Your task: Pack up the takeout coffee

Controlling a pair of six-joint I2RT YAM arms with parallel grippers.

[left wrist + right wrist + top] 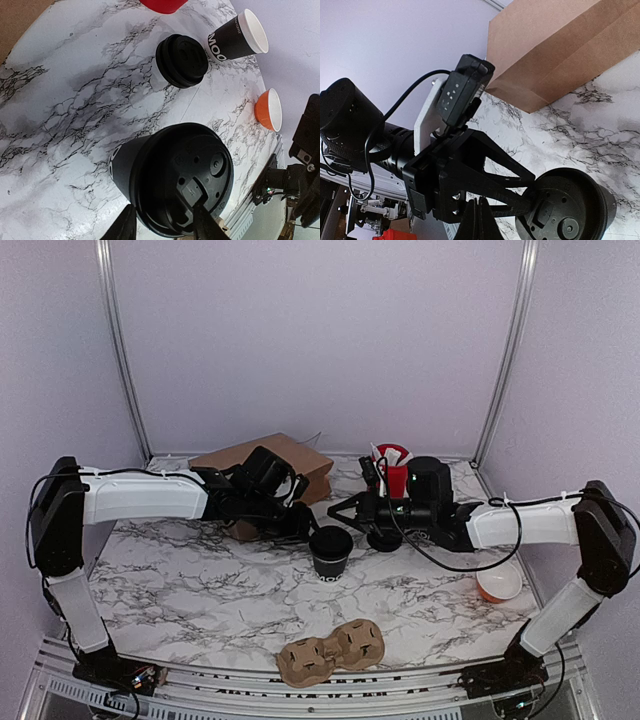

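Parted left gripper [161, 207] apparently seats the lid [185, 170] on the takeout coffee [331, 552], right gripper [478, 220] closed; next, a firm grasp.

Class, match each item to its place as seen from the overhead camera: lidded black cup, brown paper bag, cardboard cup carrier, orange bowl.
Items:
1. lidded black cup
2. brown paper bag
3. cardboard cup carrier
4. orange bowl

Places on the marble table:
A. near edge, in the middle
B. at the back, left of centre
C. right side
D. centre

Pairs: 1-D, 2-B, 3-A, 4-C
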